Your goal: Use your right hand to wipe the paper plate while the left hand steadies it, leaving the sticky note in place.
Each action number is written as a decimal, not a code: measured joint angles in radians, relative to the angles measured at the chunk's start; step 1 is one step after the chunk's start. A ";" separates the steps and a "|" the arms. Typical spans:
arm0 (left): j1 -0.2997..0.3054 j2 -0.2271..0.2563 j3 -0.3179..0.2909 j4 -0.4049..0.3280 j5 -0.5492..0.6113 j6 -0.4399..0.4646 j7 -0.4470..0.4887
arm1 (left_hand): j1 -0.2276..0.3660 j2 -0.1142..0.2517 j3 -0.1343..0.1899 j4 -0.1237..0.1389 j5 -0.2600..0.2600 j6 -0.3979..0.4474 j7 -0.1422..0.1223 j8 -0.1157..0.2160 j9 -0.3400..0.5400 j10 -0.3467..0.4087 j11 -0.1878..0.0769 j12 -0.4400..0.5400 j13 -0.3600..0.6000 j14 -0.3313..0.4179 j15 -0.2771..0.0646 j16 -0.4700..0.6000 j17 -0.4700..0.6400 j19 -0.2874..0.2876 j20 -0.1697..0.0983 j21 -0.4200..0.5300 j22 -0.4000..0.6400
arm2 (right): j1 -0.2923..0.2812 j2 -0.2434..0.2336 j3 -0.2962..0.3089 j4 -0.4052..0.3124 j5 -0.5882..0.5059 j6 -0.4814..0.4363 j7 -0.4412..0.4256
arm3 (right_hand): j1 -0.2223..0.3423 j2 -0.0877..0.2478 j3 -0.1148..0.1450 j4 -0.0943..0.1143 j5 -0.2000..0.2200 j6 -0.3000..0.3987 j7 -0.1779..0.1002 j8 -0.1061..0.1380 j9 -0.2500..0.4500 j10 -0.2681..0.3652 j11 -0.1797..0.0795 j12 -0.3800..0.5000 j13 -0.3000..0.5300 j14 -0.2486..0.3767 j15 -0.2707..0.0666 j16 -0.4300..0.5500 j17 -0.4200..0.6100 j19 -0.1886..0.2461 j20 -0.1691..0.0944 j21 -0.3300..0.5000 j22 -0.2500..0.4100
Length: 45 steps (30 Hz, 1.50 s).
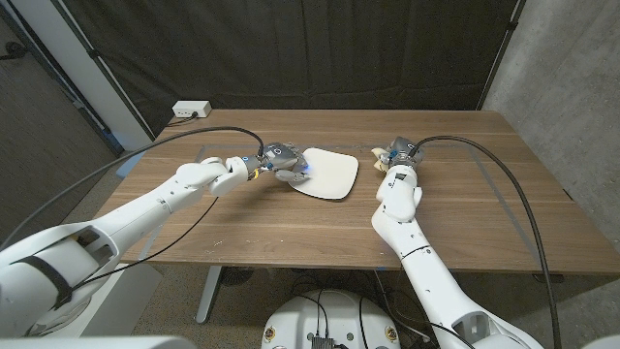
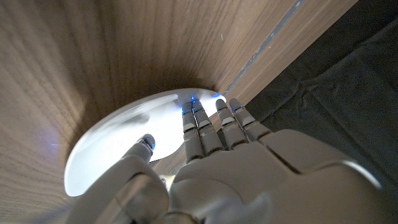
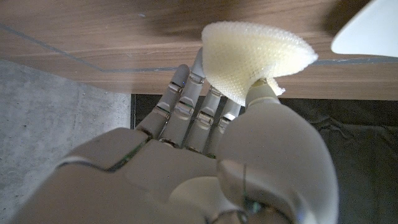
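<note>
While the left hand (image 1: 279, 161) presses the paper plate's (image 1: 329, 174) edge, the right hand (image 1: 397, 155) nearby pinches a cloth (image 3: 255, 59).

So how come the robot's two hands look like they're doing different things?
The left hand has its fingers on the edge of the white paper plate, while the right hand sits beside the plate, apart from it. The right hand pinches a pale yellow cloth; the left hand carries nothing. Both are pale robot hands above the wooden table.
</note>
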 measured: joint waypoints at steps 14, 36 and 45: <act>0.004 0.004 -0.002 -0.004 -0.003 0.000 0.005 | 0.000 0.000 0.000 0.000 0.000 0.000 0.000 0.003 0.000 0.000 0.000 0.000 0.001 0.000 0.000 0.000 0.000 0.000 0.000 -0.004 0.000 | -0.004 -0.023 -0.034 -0.027 0.043 0.047 -0.035 | 0.015 0.001 0.008 -0.008 -0.004 0.012 0.006 0.010 0.001 0.036 -0.004 0.000 0.005 0.016 -0.005 0.005 0.012 0.000 0.000 0.023 0.005; 0.004 0.005 -0.003 0.004 -0.005 -0.006 0.020 | -0.009 0.009 0.000 0.000 0.007 0.000 0.000 0.003 0.001 -0.001 0.001 0.000 0.001 0.000 0.000 0.000 0.000 0.000 0.000 -0.004 0.000 | 0.010 -0.044 -0.076 -0.028 0.081 0.102 -0.002 | 0.022 -0.008 0.005 -0.011 -0.005 0.013 0.005 0.009 0.001 0.039 0.000 0.000 0.010 0.016 -0.005 0.005 0.017 -0.011 0.000 0.046 0.005; 0.007 0.006 -0.004 0.004 -0.007 -0.006 0.025 | -0.009 0.009 -0.003 0.003 0.008 0.001 -0.001 0.000 0.001 -0.002 0.002 -0.001 0.000 0.000 0.000 0.000 0.000 0.000 0.000 -0.004 0.000 | 0.014 -0.050 -0.092 -0.015 0.098 0.130 0.016 | 0.017 -0.013 0.005 -0.017 -0.008 0.021 0.012 0.016 0.001 0.045 -0.005 0.000 0.015 0.016 -0.005 0.005 0.021 -0.015 -0.004 0.054 0.005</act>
